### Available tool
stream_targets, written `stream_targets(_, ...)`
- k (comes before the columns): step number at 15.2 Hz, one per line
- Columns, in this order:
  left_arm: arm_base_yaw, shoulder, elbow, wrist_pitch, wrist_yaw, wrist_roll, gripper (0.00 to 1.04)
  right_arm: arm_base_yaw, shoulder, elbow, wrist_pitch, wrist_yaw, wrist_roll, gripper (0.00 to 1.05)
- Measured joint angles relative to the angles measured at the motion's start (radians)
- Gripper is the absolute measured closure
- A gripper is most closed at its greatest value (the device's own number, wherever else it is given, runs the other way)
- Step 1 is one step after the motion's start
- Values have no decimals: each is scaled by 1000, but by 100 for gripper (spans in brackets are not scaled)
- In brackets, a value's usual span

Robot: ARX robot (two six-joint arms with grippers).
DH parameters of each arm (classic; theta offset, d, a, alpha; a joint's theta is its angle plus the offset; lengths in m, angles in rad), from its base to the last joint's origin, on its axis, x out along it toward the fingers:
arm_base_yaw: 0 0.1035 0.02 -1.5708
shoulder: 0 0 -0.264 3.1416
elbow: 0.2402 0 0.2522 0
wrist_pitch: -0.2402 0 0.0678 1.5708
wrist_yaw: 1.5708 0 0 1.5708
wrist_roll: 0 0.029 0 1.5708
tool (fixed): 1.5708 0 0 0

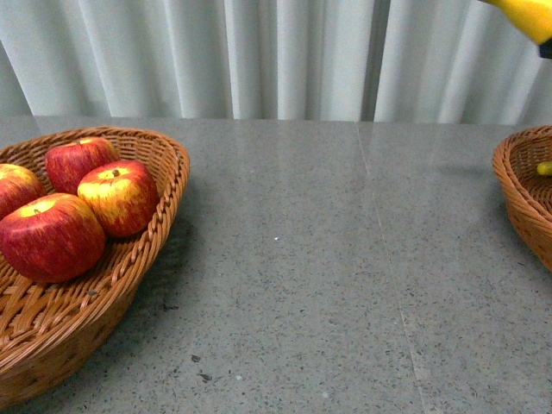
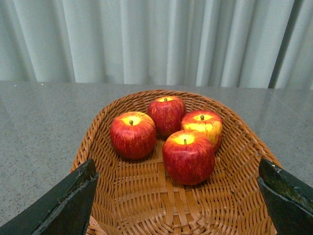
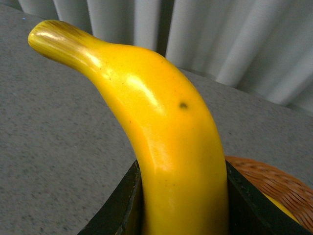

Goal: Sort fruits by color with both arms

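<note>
Several red apples [image 1: 52,235] with yellow streaks lie in a woven basket [image 1: 129,276] at the table's left; the left wrist view shows the same apples [image 2: 188,155] in that basket [image 2: 146,200]. My left gripper [image 2: 178,200] hangs open above the basket's near end, touching nothing. A yellow banana [image 3: 166,142] is held upright between the jaws of my right gripper [image 3: 183,200], which is shut on it. In the front view only the banana's tip [image 1: 526,15] shows, high at the top right. The arms are otherwise out of view.
A second wicker basket [image 1: 517,185] stands at the right edge with a bit of yellow fruit [image 1: 544,168] inside; its rim [image 3: 264,174] shows behind the held banana. Grey stone tabletop [image 1: 328,259] lies between the baskets. A pale curtain [image 1: 276,52] hangs behind.
</note>
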Motion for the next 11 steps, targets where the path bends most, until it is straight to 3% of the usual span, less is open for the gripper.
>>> stream_targets(5,0,0,0,0,0,0,7,-210,-114,-201,10,-130,-157,67)
stream_targets(10,0,0,0,0,0,0,7,-256,-133,-262,-32,-172,-270,67)
stream_targets(11,0,0,0,0,0,0,7,-256,-133,-262,-40,-173,-280,54)
